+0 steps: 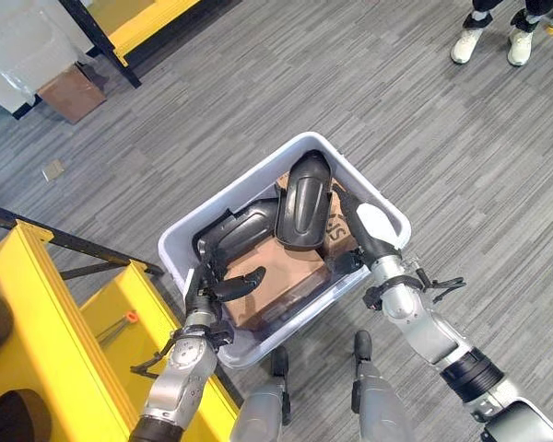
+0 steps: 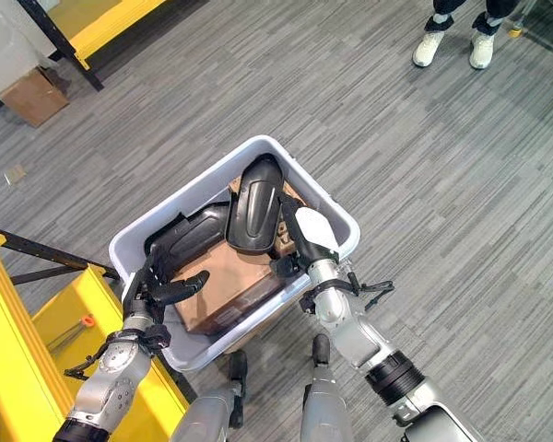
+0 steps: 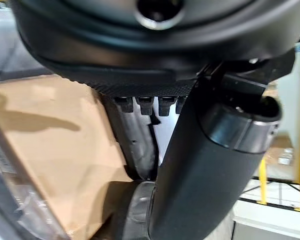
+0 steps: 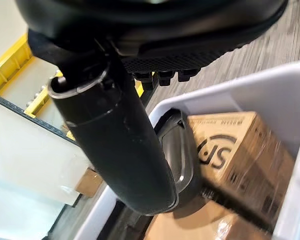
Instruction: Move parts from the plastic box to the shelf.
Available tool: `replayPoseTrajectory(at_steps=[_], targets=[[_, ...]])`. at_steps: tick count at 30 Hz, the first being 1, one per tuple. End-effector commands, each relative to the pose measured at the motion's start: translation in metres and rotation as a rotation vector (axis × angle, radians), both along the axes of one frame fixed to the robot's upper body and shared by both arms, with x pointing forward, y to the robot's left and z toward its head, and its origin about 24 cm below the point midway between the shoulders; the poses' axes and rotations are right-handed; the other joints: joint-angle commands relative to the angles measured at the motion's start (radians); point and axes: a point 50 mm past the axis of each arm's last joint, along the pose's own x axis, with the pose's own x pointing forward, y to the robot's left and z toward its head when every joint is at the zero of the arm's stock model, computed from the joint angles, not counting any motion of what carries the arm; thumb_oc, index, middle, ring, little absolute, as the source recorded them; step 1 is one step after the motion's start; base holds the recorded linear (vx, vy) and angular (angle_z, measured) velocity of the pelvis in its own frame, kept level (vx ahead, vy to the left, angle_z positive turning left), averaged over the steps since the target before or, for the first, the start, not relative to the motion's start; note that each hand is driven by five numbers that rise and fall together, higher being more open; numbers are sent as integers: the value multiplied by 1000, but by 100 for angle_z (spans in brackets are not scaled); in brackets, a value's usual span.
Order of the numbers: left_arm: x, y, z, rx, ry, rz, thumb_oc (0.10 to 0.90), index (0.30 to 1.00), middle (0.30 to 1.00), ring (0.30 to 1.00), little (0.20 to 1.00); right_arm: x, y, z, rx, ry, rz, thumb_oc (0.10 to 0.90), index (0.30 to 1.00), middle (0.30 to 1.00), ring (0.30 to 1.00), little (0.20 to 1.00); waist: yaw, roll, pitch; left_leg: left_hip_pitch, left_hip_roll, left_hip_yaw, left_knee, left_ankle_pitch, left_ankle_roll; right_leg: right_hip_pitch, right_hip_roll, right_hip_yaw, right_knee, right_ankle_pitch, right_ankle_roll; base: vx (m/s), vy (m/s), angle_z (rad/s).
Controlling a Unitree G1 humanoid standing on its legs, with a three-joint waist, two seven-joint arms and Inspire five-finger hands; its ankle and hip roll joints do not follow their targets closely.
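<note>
fingers [image 1: 223, 287] over box's [image 1: 180, 241] black parts [image 1: 302, 201]

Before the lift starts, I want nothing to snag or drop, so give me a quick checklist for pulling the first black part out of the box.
1. Black parts in the plastic box: two lie on the cardboard boxes. Ok.
2. Left hand placed: inside the box at the lower black part, thumb out over the cardboard. Ok.
3. Left hand grip closed: no, fingers open.
4. Right hand placed: at the box's right rim, beside the upright black part. Ok.
5. Right hand grip closed: no, fingers open.
6. Yellow shelf reachable: it stands at the robot's left, close to the box. Ok.
</note>
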Motion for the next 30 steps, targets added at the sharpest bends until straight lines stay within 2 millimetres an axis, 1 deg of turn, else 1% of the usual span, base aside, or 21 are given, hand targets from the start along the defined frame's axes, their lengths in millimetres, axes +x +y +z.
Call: replayPoseTrajectory(at_steps=[1,2,3,4,6,9,10,14,17,21,25,30], targets=[[6,-11,33,-23,-171,-76,900,1000,1000,1000,1000,-2,22,62,14,-305,78,900,1000,1000,1000,1000,-6,10,-55,-17,8,155,19,-28,5,28,16,-119,163,-244,-43,-37,17,15],[7,-12,34,-24,-174,-84,900,1000,1000,1000,1000,-2,22,63,9,-313,72,900,1000,1000,1000,1000,-10,13,-54,-17,12,167,16,-26,4,27,13,-124,162,-243,-42,-112,60,25],[9,-17,37,-27,-192,-111,900,1000,1000,1000,1000,-3,21,70,-16,-351,50,900,1000,1000,1000,1000,-25,24,-49,-16,21,214,4,-21,2,11,1,-141,159,-238,-36,-120,73,35],[10,-18,39,-27,-197,-117,900,1000,1000,1000,1000,-4,21,73,-31,-367,42,900,1000,1000,1000,1000,-29,28,-47,-17,22,225,0,-20,3,3,-3,-144,160,-236,-34,-167,129,50],[16,-26,45,-37,-216,-139,900,1000,1000,1000,1000,3,27,87,-89,-423,25,900,1000,1000,1000,1000,-27,50,-20,-35,10,228,3,-26,9,-37,-21,-153,183,-238,-29,-109,152,88],[16,-27,47,-42,-219,-148,900,1000,1000,1000,1000,6,29,94,-111,-442,32,900,1000,1000,1000,1000,-25,60,-8,-38,-6,227,8,-37,17,-42,-25,-151,189,-242,-28,36,125,19],[16,-27,48,-48,-218,-152,900,1000,1000,1000,1000,6,30,98,-135,-451,45,900,1000,1000,1000,1000,-24,66,-1,-37,-21,225,8,-44,24,-44,-27,-146,193,-244,-26,74,129,5],[16,-26,48,-55,-217,-149,900,1000,1000,1000,1000,2,37,106,-169,-463,84,900,1000,1000,1000,1000,-19,69,7,-46,-39,223,14,-52,33,-61,-33,-141,204,-244,-22,47,93,2],[17,-27,51,-52,-224,-148,900,1000,1000,1000,1000,1,45,110,-197,-473,98,900,1000,1000,1000,1000,-10,63,16,-58,-47,219,21,-58,38,-73,-36,-140,215,-244,-20,8,23,-1],[18,-30,53,-49,-229,-151,900,1000,1000,1000,1000,2,49,112,-227,-489,94,900,1000,1000,1000,1000,-4,58,22,-68,-51,219,30,-62,42,-81,-38,-140,220,-242,-18,0,0,0],[20,-33,54,-40,-229,-159,900,1000,1000,1000,1000,7,49,112,-239,-488,57,900,1000,1000,1000,1000,1,54,30,-82,-56,216,41,-65,46,-92,-41,-139,227,-240,-16,0,0,0],[21,-35,53,-40,-230,-155,900,1000,1000,1000,1000,14,46,107,-237,-451,26,900,1000,1000,1000,1000,3,55,41,-95,-63,216,52,-68,49,-103,-47,-138,239,-239,-13,3,14,0]])
